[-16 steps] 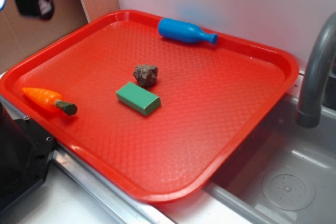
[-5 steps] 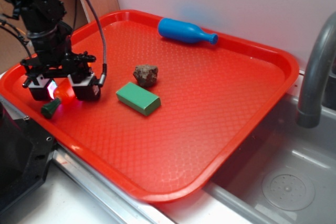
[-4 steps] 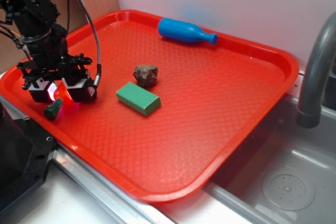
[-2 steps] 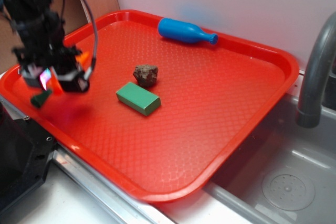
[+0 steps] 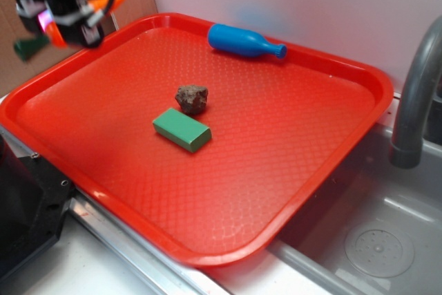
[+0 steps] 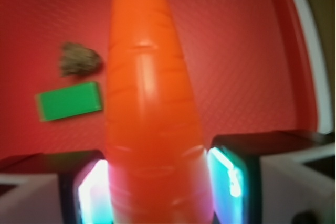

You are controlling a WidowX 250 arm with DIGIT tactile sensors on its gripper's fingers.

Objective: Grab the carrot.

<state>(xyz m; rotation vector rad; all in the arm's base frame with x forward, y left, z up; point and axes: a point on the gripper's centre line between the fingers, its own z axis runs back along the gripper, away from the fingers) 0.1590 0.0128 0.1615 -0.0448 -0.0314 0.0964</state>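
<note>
carrot (image 5: 103, 3) was up in the air at the far left corner, clamped in the hand (image 5: 65, 22) well above the tray (image 5: 331, 170). its orange tip poked out one side of the hand and its green top (image 5: 27, 48) out the other. from the wrist view the orange body ran straight up between the two glowing pads (image 6: 228, 174), pinched on both sides, so the hand was closed on it and not on anything else. by my reckoning the grab was as good as done; all that looked left was to keep the hold steady. down on the tray sat a green block (image 5: 181, 130), a brown rock (image 5: 191, 99) just behind it, close but whether touching i couldn't tell, and a blue bottle (image 5: 245, 41) lying near the back rim. none of them was near the hand. a grey tap (image 5: 414, 94) stood over the sink (image 5: 373, 246) at the right, well apart.
</note>
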